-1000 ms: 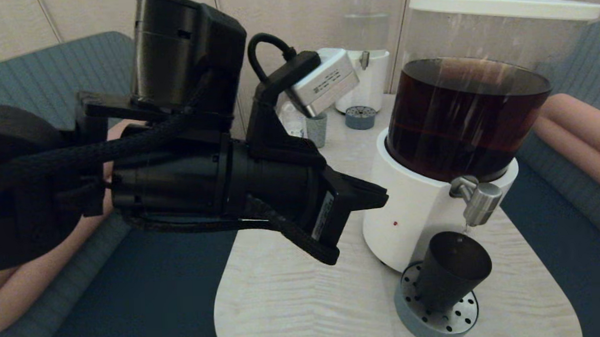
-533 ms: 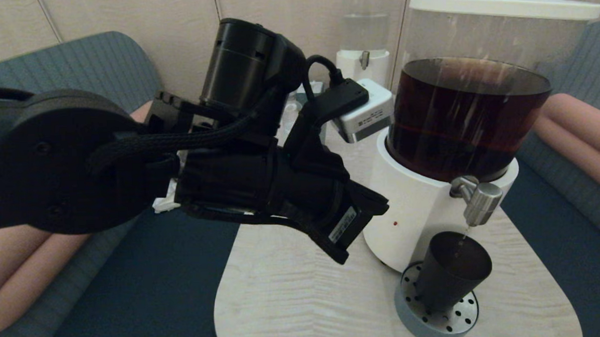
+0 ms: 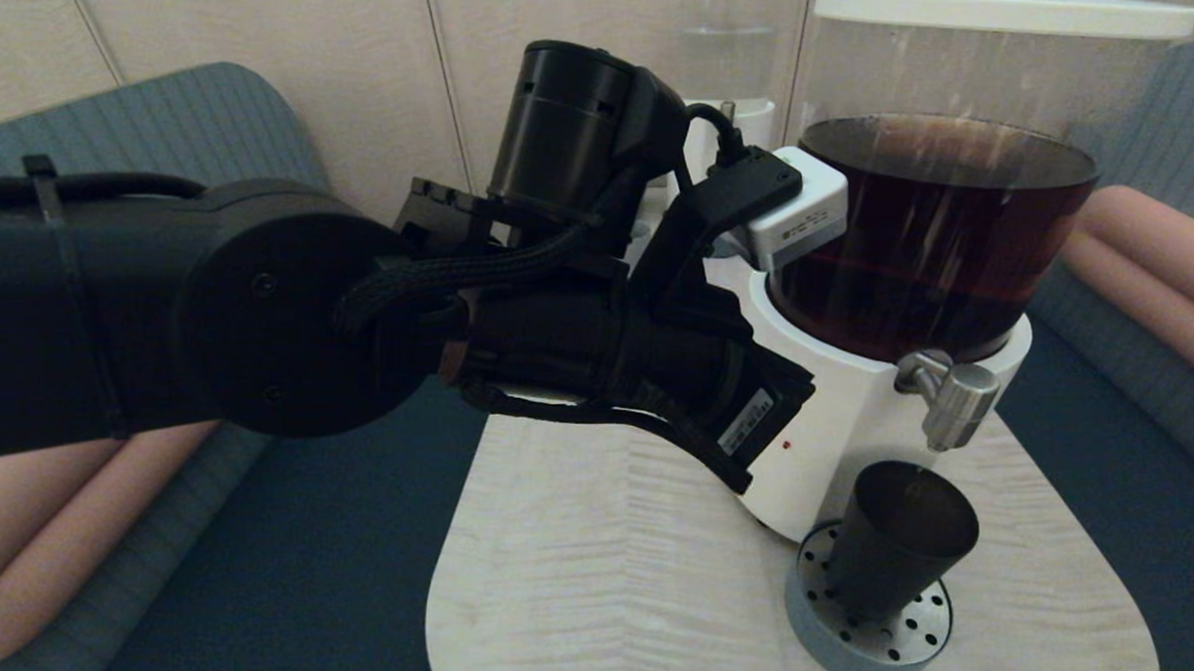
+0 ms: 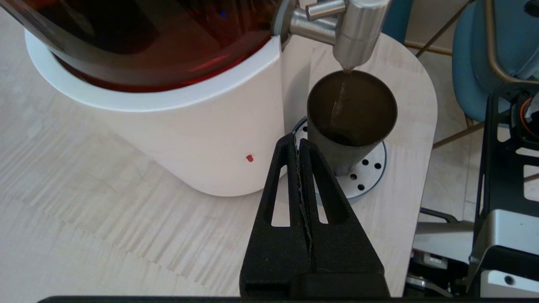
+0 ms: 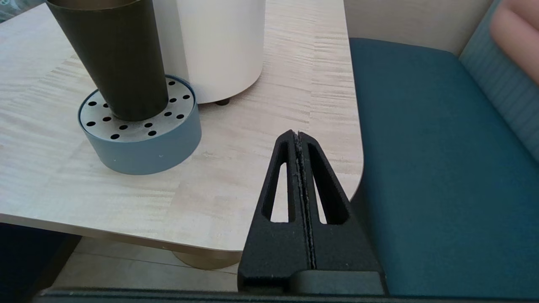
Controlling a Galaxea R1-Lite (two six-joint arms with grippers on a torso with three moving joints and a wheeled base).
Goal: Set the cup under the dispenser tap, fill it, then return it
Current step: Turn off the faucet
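Black tumbler: the cup [image 3: 900,538] stands upright on a round grey-blue perforated drip tray [image 3: 866,636] at the near end of the pale wooden table [image 3: 606,583], at about 5 o'clock in the head view. Its open mouth sits directly beneath the dispenser tap [image 3: 952,403], a short brushed-steel spigot, with a clear gap between the spout's tip and the rim. In the left wrist view a thin line of liquid runs from the spout down into the cup [image 4: 351,113], where a little dark liquid shows at the bottom. The tap juts from the white base of the large dispenser [image 3: 911,215], whose clear tank holds dark brown liquid under a white lid. The drip tray lies just in front of that base.

At 9 o'clock from the cup the left arm reaches across the table, and the left gripper [image 4: 298,145] hangs near the dispenser's white base, its two black fingers pressed together on nothing, tips just short of the cup. The right gripper [image 5: 297,136] hovers over the table's near right corner, at about 4 o'clock from the drip tray, fingers likewise together and empty, beside the dark teal bench seat [image 5: 433,168]. A smaller clear-liquid dispenser [image 3: 731,43] stands at 12 o'clock, far back on the table.
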